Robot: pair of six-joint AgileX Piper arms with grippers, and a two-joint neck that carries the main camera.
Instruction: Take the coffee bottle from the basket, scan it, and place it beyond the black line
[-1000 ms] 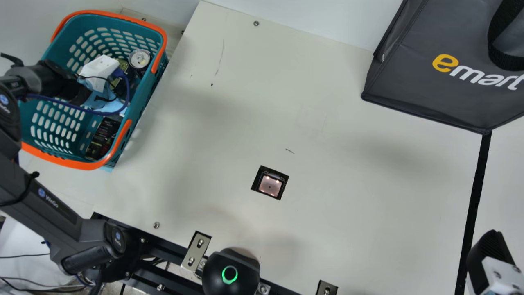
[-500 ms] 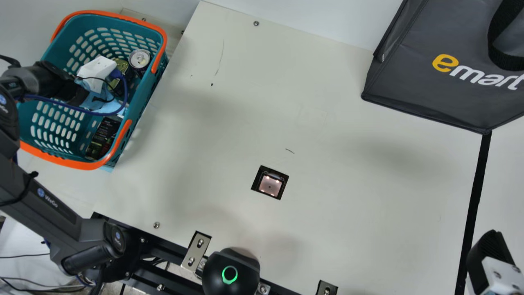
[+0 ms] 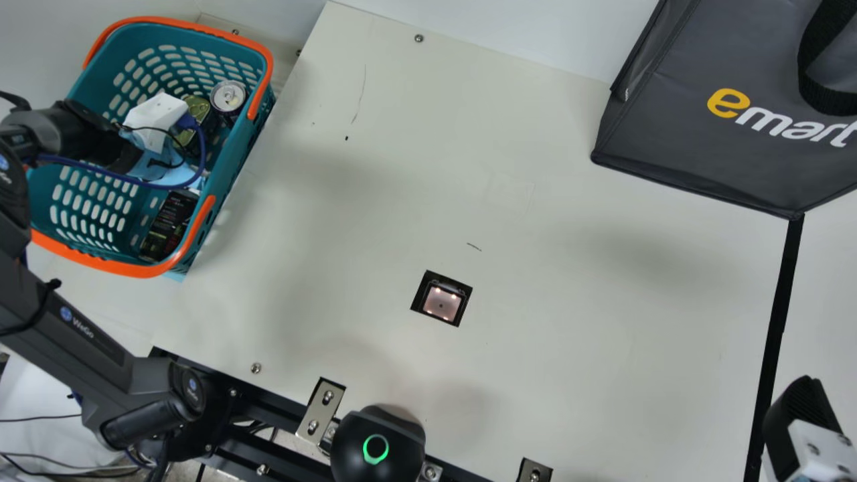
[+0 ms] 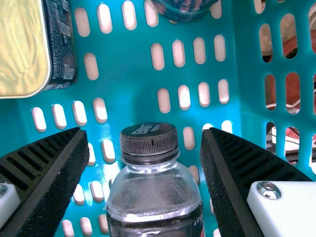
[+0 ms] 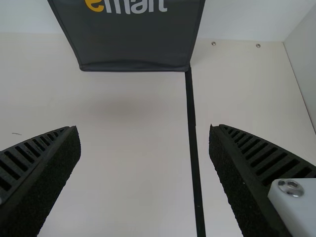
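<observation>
Coffee bottle (image 4: 154, 197) in the basket (image 3: 107, 264), between wide-open jaws.
The left gripper (image 3: 155, 122) is down inside the basket, jaws wide, a gap on each side of the bottle's cap (image 4: 149, 143); a can (image 3: 227, 97) sits in there too. The right gripper (image 3: 797, 418) hangs over the surface (image 3: 569, 234) by the black line (image 3: 778, 314), its jaws also wide.
</observation>
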